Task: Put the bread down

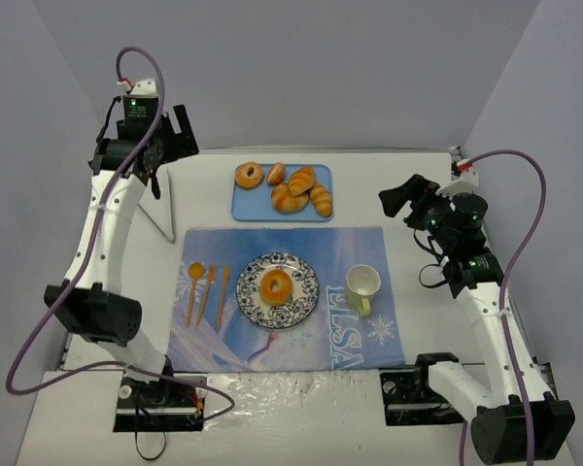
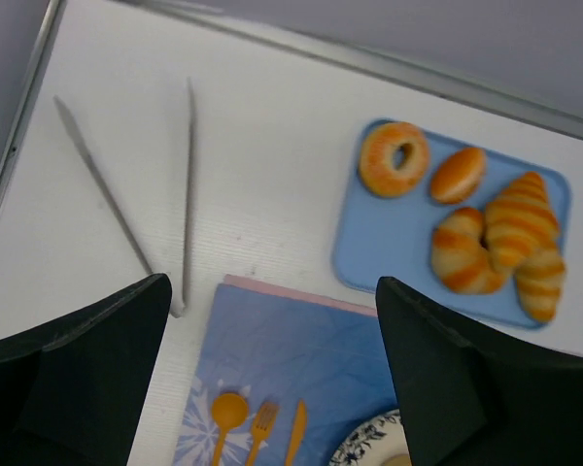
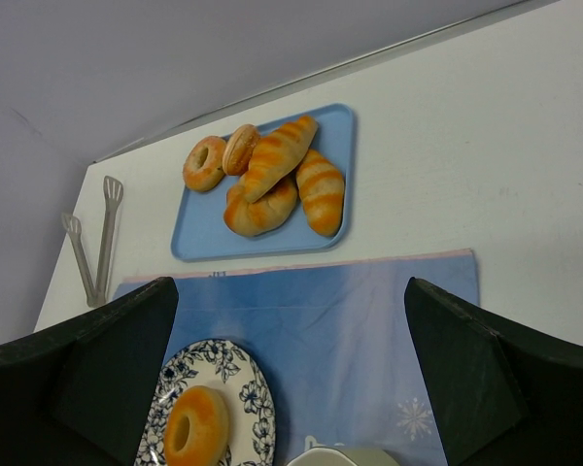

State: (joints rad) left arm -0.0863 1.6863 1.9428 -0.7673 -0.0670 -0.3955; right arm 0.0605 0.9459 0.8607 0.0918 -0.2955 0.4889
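The bread (image 1: 275, 285) is a golden ring donut lying flat in the middle of the blue-and-white patterned plate (image 1: 306, 303) on the placemat. It also shows in the right wrist view (image 3: 196, 439) on the plate (image 3: 256, 398). My left gripper (image 1: 180, 129) is open and empty, raised high at the back left, far from the bread; in its own view (image 2: 272, 282) part of the plate shows with a sliver of the bread. My right gripper (image 1: 400, 199) is open and empty, raised at the right, looking down past the plate (image 3: 290, 283).
A blue tray (image 1: 253, 206) at the back holds a second ring donut (image 1: 250, 176) and several crescent rolls (image 1: 296, 189). Metal tongs (image 2: 187, 175) lie at the left. On the blue placemat (image 1: 340, 252) are orange cutlery (image 1: 206, 291) and a pale mug (image 1: 362, 284).
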